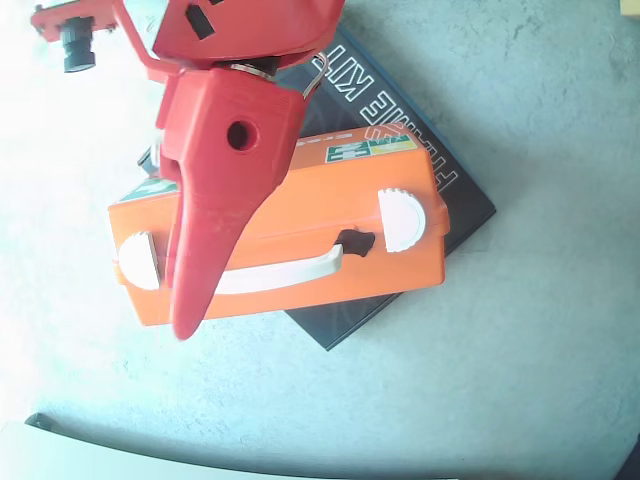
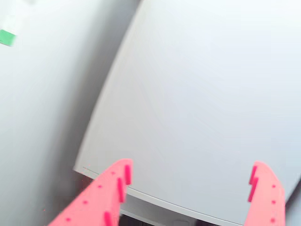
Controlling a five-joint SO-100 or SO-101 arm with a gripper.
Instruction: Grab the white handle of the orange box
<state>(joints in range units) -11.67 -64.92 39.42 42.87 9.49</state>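
In the overhead view the orange box (image 1: 330, 200) lies flat, with green-and-white labels along its far edge. Its white handle (image 1: 290, 270) runs along the near side, and a black hinge mount (image 1: 357, 242) shows at its right end. The handle's left part is hidden under my red gripper (image 1: 186, 305), which hangs over the box's left half with its tip past the near edge. In the wrist view the gripper (image 2: 192, 165) is open and empty, with its two fingers wide apart. That view is washed out and shows mostly a pale surface.
Two white half-round latches (image 1: 405, 218) (image 1: 138, 260) sit at the ends of the box. A flat black box with white lettering (image 1: 445, 185) lies under the orange box on the grey table (image 1: 540, 340). The table's curved edge (image 1: 150, 445) runs along the bottom left.
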